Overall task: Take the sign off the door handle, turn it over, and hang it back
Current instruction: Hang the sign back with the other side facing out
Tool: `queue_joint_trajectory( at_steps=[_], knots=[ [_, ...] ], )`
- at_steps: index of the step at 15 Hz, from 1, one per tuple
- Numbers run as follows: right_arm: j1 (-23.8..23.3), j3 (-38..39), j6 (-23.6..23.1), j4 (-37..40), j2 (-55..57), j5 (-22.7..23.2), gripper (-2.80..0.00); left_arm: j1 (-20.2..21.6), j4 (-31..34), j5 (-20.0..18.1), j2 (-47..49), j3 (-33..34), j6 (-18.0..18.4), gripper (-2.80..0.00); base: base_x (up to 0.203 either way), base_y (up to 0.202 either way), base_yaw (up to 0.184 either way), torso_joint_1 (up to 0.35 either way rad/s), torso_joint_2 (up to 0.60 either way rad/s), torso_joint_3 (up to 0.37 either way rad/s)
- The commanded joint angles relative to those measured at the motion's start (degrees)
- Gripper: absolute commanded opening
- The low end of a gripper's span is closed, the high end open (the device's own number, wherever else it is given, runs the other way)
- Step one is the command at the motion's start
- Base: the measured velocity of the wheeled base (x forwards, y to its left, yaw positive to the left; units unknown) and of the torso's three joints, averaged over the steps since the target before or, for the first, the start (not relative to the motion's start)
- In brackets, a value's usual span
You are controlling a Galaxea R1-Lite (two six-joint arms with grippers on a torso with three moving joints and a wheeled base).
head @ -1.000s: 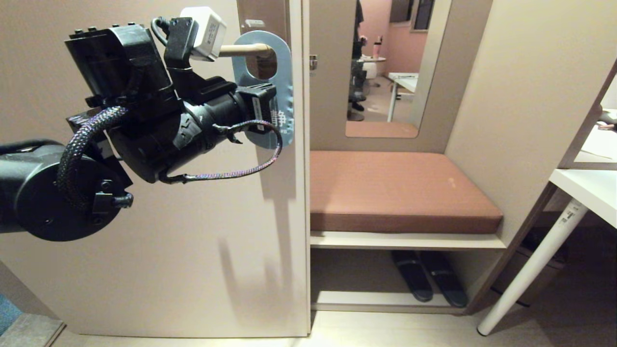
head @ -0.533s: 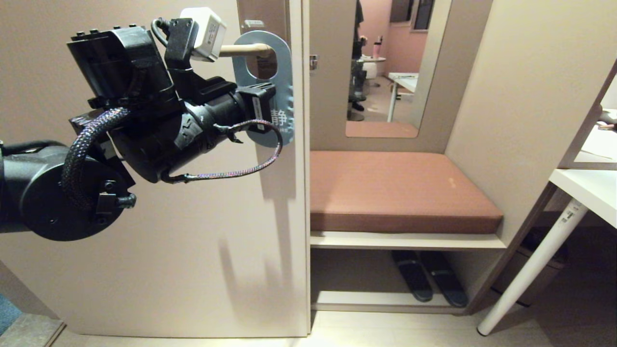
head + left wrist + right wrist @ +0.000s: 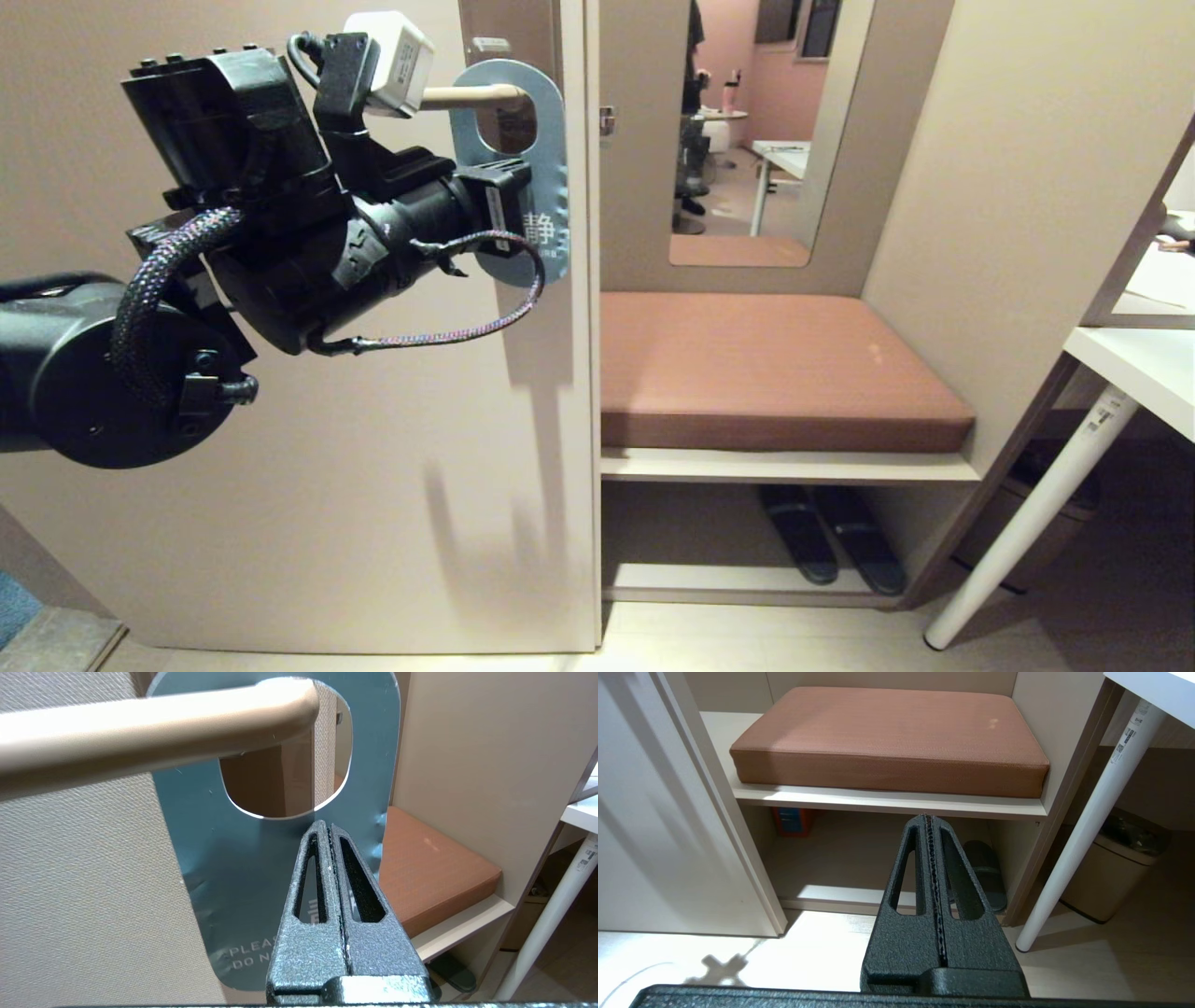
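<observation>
Reporter: At the door's edge, where does the sign (image 3: 546, 168) hang?

Photographer: On the door handle (image 3: 471, 94), the lever passing through its hole. The left claw (image 3: 329, 833) sits closed, tips at the sign's face just below the hole, gripping nothing; the right claw (image 3: 928, 821) is closed too, parked low facing the cushioned bench (image 3: 896, 732).

Reporter: Best approach?

Photographer: Likely open the fingers, pinch the sign's free edge, then slide it along the lever toward its free end.

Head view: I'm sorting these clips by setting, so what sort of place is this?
Probably a hotel-style room entryway: a do-not-disturb sign hangs on the door handle, beside a cushioned bench with slippers under it.
</observation>
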Motion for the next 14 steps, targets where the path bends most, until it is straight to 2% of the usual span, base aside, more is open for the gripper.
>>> queue_joint_trajectory(
  at_steps=[1, 10, 14],
  knots=[
    [0.00, -0.04, -0.01, 0.01, 0.00, 0.01, -2.80, 0.00, -0.16, -0.02, -1.44, 0.60, 0.07, -2.80, 0.000, 0.000, 0.000, 0.000, 0.00, 0.000],
    [0.00, -0.04, -0.01, 0.01, 0.00, 0.01, -2.80, -0.02, -0.16, 0.15, -10.79, 11.01, 0.22, -2.80, 0.000, 0.000, 0.000, 0.000, 0.00, 0.000],
    [0.05, 0.01, -0.01, 0.01, 0.00, 0.01, -2.80, 0.05, -0.15, 0.14, -19.07, 19.93, 0.33, -2.80, 0.000, 0.000, 0.000, 0.000, 0.00, 0.000]
  ],
)
